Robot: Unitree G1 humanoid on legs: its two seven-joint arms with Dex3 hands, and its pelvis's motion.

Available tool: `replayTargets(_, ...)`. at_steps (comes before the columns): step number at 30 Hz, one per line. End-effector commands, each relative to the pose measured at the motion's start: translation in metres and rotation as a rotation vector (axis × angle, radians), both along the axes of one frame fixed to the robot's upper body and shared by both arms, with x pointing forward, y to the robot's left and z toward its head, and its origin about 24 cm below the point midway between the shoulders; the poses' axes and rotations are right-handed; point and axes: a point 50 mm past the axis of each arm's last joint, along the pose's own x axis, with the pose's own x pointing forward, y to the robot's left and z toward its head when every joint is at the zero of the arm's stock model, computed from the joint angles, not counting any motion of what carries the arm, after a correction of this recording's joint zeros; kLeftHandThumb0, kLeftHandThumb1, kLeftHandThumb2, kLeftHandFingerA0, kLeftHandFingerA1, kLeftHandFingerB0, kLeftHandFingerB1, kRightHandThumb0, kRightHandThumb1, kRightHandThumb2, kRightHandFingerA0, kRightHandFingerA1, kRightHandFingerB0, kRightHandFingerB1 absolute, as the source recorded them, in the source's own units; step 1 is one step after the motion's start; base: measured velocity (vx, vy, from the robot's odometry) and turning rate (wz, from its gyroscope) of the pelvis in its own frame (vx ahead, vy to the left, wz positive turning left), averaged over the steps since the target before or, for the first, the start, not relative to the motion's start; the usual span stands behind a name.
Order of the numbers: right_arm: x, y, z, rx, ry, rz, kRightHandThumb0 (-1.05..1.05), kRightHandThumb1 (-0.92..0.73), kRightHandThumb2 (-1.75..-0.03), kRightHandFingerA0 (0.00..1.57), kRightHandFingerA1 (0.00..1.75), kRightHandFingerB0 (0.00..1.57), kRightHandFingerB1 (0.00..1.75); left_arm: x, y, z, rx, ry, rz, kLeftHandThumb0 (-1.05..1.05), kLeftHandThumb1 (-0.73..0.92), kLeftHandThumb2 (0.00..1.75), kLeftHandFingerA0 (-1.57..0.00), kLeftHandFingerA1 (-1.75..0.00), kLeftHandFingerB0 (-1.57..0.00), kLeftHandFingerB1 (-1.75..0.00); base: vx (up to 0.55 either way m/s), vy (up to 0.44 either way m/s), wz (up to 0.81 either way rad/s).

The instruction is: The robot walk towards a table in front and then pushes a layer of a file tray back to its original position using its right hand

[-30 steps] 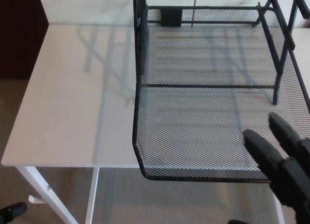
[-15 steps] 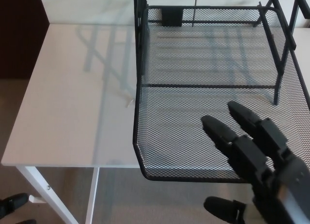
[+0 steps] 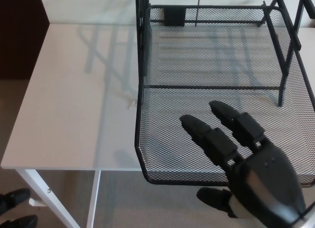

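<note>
One black mesh tray layer (image 3: 197, 114) juts past the front edge of the white table (image 3: 74, 100), pulled out from its black frame (image 3: 142, 41). One right hand (image 3: 246, 164) reaches over the layer's front right corner, its two fingers (image 3: 209, 134) extended and spread, thumb below the rim, holding nothing.

The robot's right hand (image 3: 246, 169) has swung in from the lower right corner, further left and forward over the pulled-out mesh tray layer (image 3: 162, 159), its thumb now below the tray's front rim.
</note>
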Motion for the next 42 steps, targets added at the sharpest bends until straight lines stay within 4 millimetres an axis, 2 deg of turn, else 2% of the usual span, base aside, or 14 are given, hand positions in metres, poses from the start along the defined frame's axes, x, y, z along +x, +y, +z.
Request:
replayTargets(1, 0.015, -0.005, -0.012, -0.126, -0.014, -0.147, -0.41, -0.42, -0.54, 0.10, 0.29, 0.17, 0.28, 0.005, 0.007, 0.006, 0.019, 0.024, -0.006, -0.18, 0.53, 0.56, -0.59, -0.44, -0.51, -0.38, 0.00, 0.000, 0.00)
replayTargets(2, 0.016, -0.005, -0.013, -0.130, -0.010, -0.153, -0.42, -0.41, -0.55, 0.09, 0.27, 0.15, 0.27, 0.006, 0.007, 0.007, 0.030, 0.023, -0.010, -0.25, 0.48, 0.63, -0.57, -0.48, -0.50, -0.43, 0.00, 0.000, 0.00)
replayTargets(11, 0.023, -0.003, -0.006, -0.157, -0.037, -0.173, -0.41, -0.42, -0.56, 0.07, 0.25, 0.13, 0.27, 0.008, 0.005, 0.009, 0.024, 0.018, -0.015, -0.24, 0.47, 0.61, -0.55, -0.47, -0.49, -0.42, 0.00, 0.000, 0.00)
replayTargets(15, 0.028, -0.002, -0.002, -0.162, -0.051, -0.178, -0.42, -0.44, -0.54, 0.03, 0.29, 0.11, 0.26, 0.009, 0.005, 0.009, 0.027, 0.020, -0.010, -0.23, 0.47, 0.60, -0.58, -0.47, -0.50, -0.42, 0.00, 0.000, 0.00)
replayTargets(16, 0.032, -0.001, 0.002, -0.159, -0.055, -0.177, -0.40, -0.30, -0.73, 0.01, 0.30, 0.03, 0.35, 0.011, 0.005, 0.009, 0.022, 0.022, -0.008, -0.21, 0.48, 0.60, -0.57, -0.46, -0.50, -0.42, 0.00, 0.000, 0.00)
replayTargets(17, 0.033, -0.001, 0.003, -0.157, -0.059, -0.176, -0.40, -0.44, -0.55, 0.05, 0.26, 0.11, 0.25, 0.011, 0.005, 0.009, 0.018, 0.021, -0.007, -0.21, 0.48, 0.60, -0.56, -0.47, -0.50, -0.42, 0.00, 0.000, 0.00)
replayTargets(31, 0.050, 0.000, 0.015, -0.172, -0.082, -0.202, -0.44, -0.46, -0.54, 0.02, 0.28, 0.11, 0.26, 0.013, 0.005, 0.011, 0.020, 0.012, -0.011, -0.23, 0.47, 0.61, -0.56, -0.47, -0.50, -0.42, 0.00, 0.000, 0.00)
replayTargets(32, 0.056, 0.000, 0.017, -0.171, -0.085, -0.208, -0.46, -0.39, -0.65, 0.07, 0.21, 0.09, 0.26, 0.013, 0.005, 0.011, 0.020, 0.006, -0.016, -0.25, 0.46, 0.61, -0.56, -0.48, -0.51, -0.43, 0.00, 0.000, 0.00)
replayTargets(33, 0.057, 0.000, 0.018, -0.170, -0.085, -0.209, -0.45, -0.43, -0.54, 0.03, 0.28, 0.09, 0.26, 0.013, 0.005, 0.011, 0.018, 0.006, -0.018, -0.25, 0.46, 0.61, -0.55, -0.47, -0.50, -0.43, 0.00, 0.000, 0.00)
replayTargets(37, 0.061, 0.000, 0.018, -0.177, -0.084, -0.216, -0.46, -0.42, -0.53, 0.03, 0.27, 0.10, 0.26, 0.013, 0.005, 0.011, 0.021, 0.006, -0.034, -0.24, 0.48, 0.62, -0.54, -0.47, -0.48, -0.42, 0.00, 0.000, 0.00)
replayTargets(38, 0.064, 0.000, 0.018, -0.181, -0.082, -0.220, -0.48, -0.39, -0.55, 0.07, 0.19, 0.12, 0.24, 0.013, 0.005, 0.012, 0.021, 0.006, -0.033, -0.22, 0.48, 0.61, -0.55, -0.47, -0.50, -0.42, 0.00, 0.000, 0.00)
replayTargets(42, 0.076, 0.000, 0.018, -0.203, -0.079, -0.236, -0.44, -0.39, -0.52, 0.03, 0.26, 0.12, 0.26, 0.015, 0.004, 0.012, 0.005, 0.002, -0.029, -0.25, 0.47, 0.62, -0.54, -0.47, -0.50, -0.43, 0.00, 0.000, 0.00)
